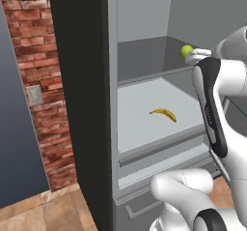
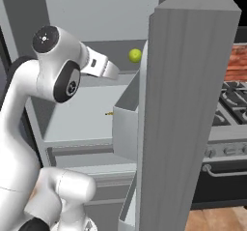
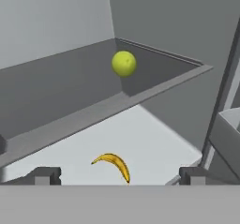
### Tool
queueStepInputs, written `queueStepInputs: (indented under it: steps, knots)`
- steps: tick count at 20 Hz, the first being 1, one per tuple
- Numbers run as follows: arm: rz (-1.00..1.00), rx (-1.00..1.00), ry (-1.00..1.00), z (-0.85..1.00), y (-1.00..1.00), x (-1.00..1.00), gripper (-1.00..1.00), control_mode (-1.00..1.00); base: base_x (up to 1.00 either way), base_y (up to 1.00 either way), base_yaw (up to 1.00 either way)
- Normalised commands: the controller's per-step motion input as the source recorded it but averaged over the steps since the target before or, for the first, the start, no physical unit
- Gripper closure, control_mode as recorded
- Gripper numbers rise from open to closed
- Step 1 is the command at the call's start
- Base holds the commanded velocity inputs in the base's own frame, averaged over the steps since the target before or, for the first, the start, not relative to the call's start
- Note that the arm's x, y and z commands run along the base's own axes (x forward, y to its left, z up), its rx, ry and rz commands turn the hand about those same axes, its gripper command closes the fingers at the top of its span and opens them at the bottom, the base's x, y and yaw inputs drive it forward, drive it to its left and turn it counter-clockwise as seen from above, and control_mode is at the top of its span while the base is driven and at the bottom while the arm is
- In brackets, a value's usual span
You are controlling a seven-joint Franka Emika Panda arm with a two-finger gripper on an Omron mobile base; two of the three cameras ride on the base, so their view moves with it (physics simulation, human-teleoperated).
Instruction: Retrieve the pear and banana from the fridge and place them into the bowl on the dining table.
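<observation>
The fridge (image 1: 140, 22) stands open, its door (image 2: 183, 104) swung out to the right. A small yellow-green pear (image 3: 124, 63) rests on the upper shelf (image 3: 70, 124) near the back; it also shows as the pear (image 1: 186, 50) and the pear (image 2: 135, 55). A curved yellow banana (image 3: 112, 164) lies on the lower shelf, banana (image 1: 163, 113). My gripper (image 3: 119, 175) is open and empty, fingers (image 3: 47, 175) spread wide, hovering in front of the shelves just short of the pear. The hand (image 2: 103, 68) points into the fridge. The bowl and the dining table are out of view.
A brick wall (image 1: 34, 41) with a wall plate (image 1: 34, 94) lies left of the fridge. A door bin (image 2: 125, 133) juts from the open door beside the lower shelf. A stove (image 2: 231, 109) stands to the right. A drawer front (image 1: 159, 157) sits below the banana's shelf.
</observation>
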Motion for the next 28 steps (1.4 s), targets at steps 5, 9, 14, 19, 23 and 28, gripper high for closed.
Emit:
queueStepInputs:
  steps: [5,9,14,19,23,28]
  knots:
    - [0.00,0.00,0.00,0.01,-0.30,0.45,-1.00,-1.00,0.00,0.00,0.00]
    - [-0.02,0.00,0.11,0.08,-0.31,0.49,-1.00,-1.00,0.00,0.00,0.00]
    - [-0.01,0.00,0.11,0.01,-0.26,0.52,-1.00,-1.00,0.00,0.00,0.00]
    - [0.00,0.00,0.02,0.00,-0.21,0.51,-1.00,-1.00,0.00,0.00,0.00]
    - [0.00,0.00,0.00,0.00,-0.15,0.51,-1.00,-1.00,0.00,0.00,0.00]
    - [0.00,0.00,0.00,-0.06,-0.04,0.56,-1.00,-1.00,0.00,0.00,0.00]
